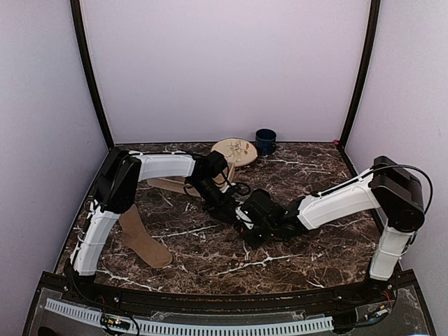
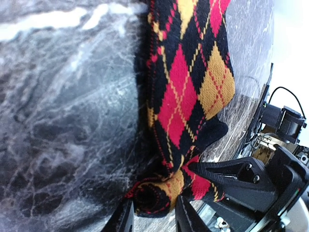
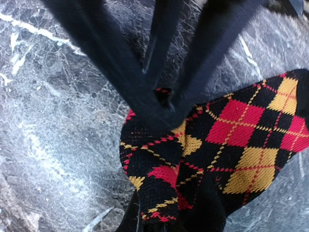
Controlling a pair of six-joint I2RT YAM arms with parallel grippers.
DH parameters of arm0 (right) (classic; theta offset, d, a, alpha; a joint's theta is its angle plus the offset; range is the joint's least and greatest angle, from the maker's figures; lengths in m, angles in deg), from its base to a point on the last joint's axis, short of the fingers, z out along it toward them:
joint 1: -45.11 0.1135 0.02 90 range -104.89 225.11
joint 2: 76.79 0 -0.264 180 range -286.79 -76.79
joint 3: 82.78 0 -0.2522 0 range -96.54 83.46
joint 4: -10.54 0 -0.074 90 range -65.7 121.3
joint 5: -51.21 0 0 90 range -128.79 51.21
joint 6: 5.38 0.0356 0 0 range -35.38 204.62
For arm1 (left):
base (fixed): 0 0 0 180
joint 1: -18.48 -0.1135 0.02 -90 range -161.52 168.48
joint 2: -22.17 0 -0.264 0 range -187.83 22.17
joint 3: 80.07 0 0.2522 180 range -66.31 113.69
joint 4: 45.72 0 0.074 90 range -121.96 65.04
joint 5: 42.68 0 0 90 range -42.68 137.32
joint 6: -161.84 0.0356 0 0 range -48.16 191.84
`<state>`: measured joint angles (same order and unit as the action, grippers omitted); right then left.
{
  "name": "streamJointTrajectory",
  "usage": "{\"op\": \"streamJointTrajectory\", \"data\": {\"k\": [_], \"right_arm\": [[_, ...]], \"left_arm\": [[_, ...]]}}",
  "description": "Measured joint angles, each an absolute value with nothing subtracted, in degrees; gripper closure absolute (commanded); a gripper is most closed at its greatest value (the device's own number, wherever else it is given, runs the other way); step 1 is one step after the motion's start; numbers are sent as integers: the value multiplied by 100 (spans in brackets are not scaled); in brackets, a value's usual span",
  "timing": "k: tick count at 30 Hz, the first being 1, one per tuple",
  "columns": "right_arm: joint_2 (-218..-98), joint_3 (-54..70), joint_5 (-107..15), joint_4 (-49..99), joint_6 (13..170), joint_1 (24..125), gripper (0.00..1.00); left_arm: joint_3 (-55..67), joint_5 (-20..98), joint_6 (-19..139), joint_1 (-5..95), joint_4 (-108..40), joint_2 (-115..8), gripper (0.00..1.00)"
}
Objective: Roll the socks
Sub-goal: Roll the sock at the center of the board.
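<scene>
Found at mid-table: the argyle sock (image 2: 183,96), flat on the dark marbled table (image 1: 315,259), one end curled into a small roll. Straddled at that roll by the left gripper (image 2: 154,217), fingers narrowly parted around it and not clearly pressing the fabric. Pinched near the roll by the right gripper (image 3: 169,217), closed tight on a bunched fold of the same sock. Seen from above as two wrists nose to nose, almost touching, with the sock nearly hidden beneath them. Well apart, toward the near left, close beside the lower link of the left arm (image 1: 164,166): the tan sock (image 1: 143,241), laid out flat and untouched. Crowded at the far edge by a round wooden disc (image 1: 234,150) and a blue mug (image 1: 265,141), with a pale wooden piece (image 1: 168,185) under the left forearm. Open stone in front of the grippers toward the near rim, and behind the right arm (image 1: 343,199) toward the far right corner. Bounded by pale walls (image 1: 224,70) on three sides, dark corner posts (image 1: 91,77) at the back, a white toothed rail (image 1: 210,325) along the near edge.
</scene>
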<state>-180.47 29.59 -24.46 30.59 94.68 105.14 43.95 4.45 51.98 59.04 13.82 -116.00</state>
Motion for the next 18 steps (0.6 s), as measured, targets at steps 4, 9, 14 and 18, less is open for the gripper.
{"op": "streamJointTrajectory", "data": {"k": [4,9,14,18], "right_arm": [[-17896,3099,-2894,2989,9689,10287,100],[-17835,3119,-3676,3010,9934,9852,100],[-17837,3055,-4542,3139,10177,9458,100],[-17881,3016,-5241,3244,10413,9170,100]], "left_arm": [[4231,473,5083,5860,1159,-11525,67],[4109,497,4954,5799,962,-11451,66],[4109,541,4873,5768,835,-11433,66],[4080,696,4820,5731,780,-11374,66]]}}
